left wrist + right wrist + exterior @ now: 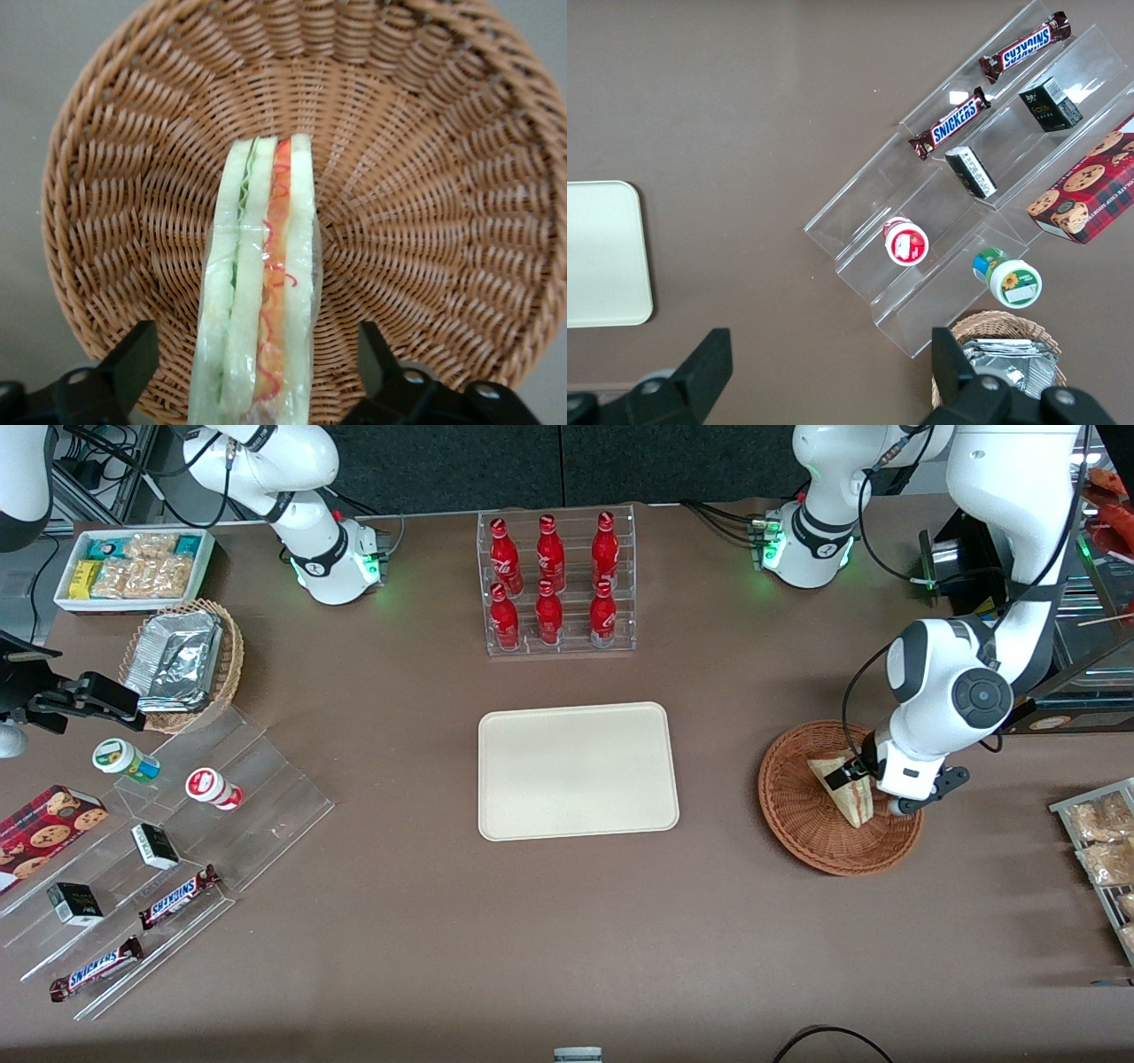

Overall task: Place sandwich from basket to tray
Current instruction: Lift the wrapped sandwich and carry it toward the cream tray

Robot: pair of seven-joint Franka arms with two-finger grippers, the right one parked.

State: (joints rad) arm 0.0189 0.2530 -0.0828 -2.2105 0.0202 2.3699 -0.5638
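Front view gives you the whole layout: the brown desk [567,921] carries the cream tray [578,771] at its middle, bare and waiting, and toward the working arm's end sits the reddish-brown wicker basket [802,806]. Your sandwich [846,790] stands in that basket on edge, wrapped in clear film, its cut face of pale bread with red and green stripes turned up to the wrist camera [261,283]. Your pincer [864,772] is still above the basket and the wedge; in the left wrist view its fingers [133,359] stand apart, one on each side of the sandwich with a gap to the bread on both, so nothing is clamped yet. Judge the wedge as light and soft: it will squash if you close hard, and the film looks slick enough to let it slide. Take hold across the flat bread faces, low and near the middle of the wedge instead of at a thin corner, and close only until the film dimples. Lift straight up so the woven rim [80,115] does not catch it, then carry it across to the tray.
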